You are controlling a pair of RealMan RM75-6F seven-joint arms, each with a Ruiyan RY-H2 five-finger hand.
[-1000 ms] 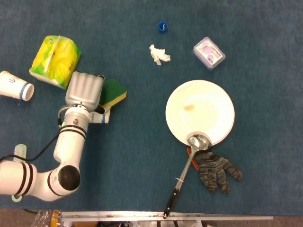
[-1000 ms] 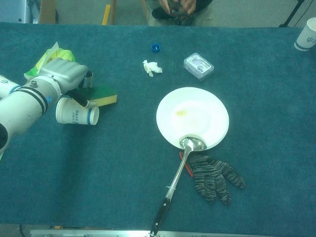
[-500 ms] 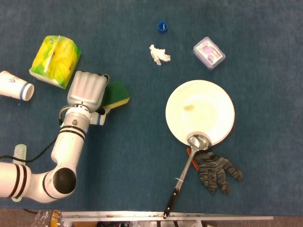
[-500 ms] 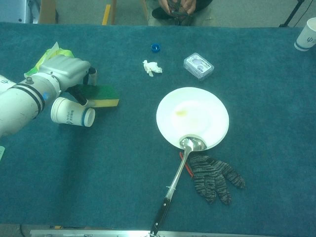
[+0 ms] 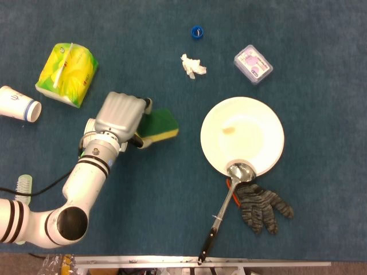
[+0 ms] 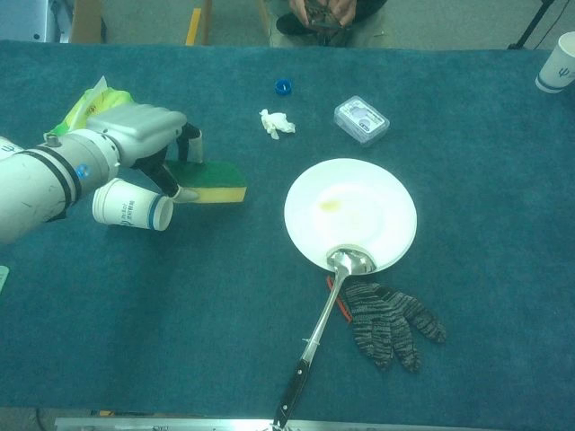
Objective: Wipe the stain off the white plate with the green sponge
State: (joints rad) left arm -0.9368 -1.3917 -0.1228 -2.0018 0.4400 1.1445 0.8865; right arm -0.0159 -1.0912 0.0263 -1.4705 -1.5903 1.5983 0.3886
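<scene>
Green on top and yellow beneath, the green sponge (image 5: 159, 125) now sits clear of the paper cup (image 6: 133, 206) and closer to the white plate (image 5: 261, 123) than half a second ago. The left hand (image 5: 120, 116) has travelled rightward with it, away from the tissue pack (image 5: 67, 66), which has stayed near the table's (image 5: 172, 195) far left edge. The hand's fingers (image 6: 172, 187) are curled around the sponge's left end, holding it; whether the sponge rests on the cloth or is lifted just off it cannot be told. The paper cup, lying on its side, has not moved since half a second ago; in the head view the hand hides it. A second paper cup (image 5: 19, 103) lies at the left edge, unmoved, its mouth turned right. No view shows the right hand.

Toward the far edge lie a blue bottle cap (image 5: 196, 32) and a crumpled white tissue (image 5: 192, 65). Right of them stands a small clear box (image 5: 253, 63) with something purple inside. The white plate lies on the right half of the table, well apart from the sponge, with a pale brownish stain (image 5: 229, 130) left of its centre. A metal ladle (image 5: 241, 171) rests its bowl on the plate's near rim, its dark handle running toward the near edge. Beside it lies a grey knitted glove (image 5: 262, 205), touching the ladle's shaft. Another cup (image 6: 556, 63) stands at the far right corner.
</scene>
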